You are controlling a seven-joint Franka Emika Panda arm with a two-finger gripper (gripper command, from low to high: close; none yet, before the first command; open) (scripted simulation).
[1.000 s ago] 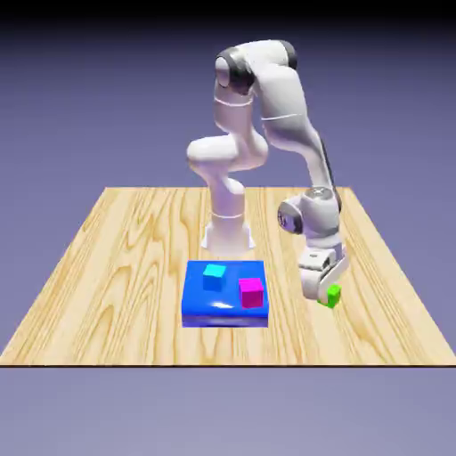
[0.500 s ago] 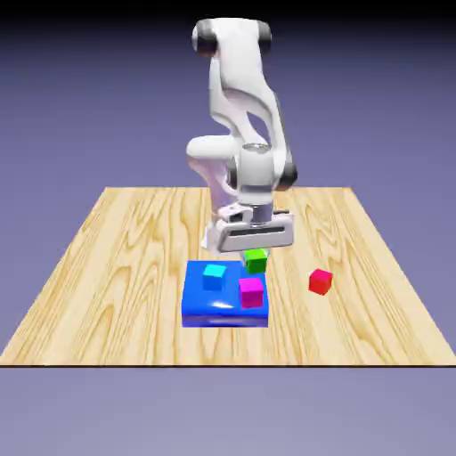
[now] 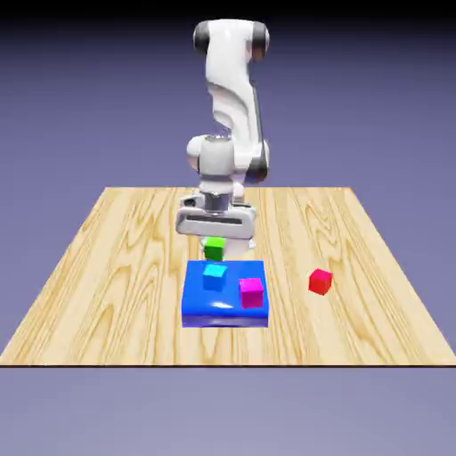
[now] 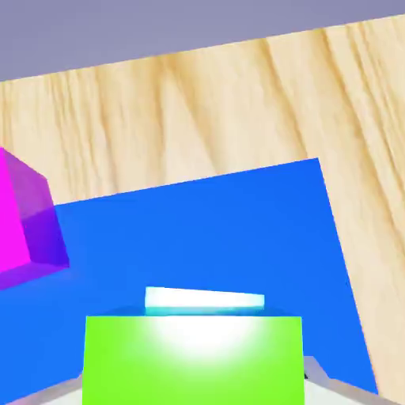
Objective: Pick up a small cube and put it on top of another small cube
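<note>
The small bright green cube (image 3: 213, 248) hung clamped between the fingers of the white arm's two-finger gripper (image 3: 214, 242), just above the small cyan cube (image 3: 214, 276), with no contact discernible between them. In the hand view, the green cube (image 4: 194, 360) filled the lower middle, a cyan sliver (image 4: 204, 300) showing beyond it. The cyan cube sat on the flat dark blue block (image 3: 200, 307), sharing it with a small magenta cube (image 3: 251, 291). A small red cube (image 3: 320, 281) lay on the light wooden table (image 3: 107, 267), well apart from the block.
</note>
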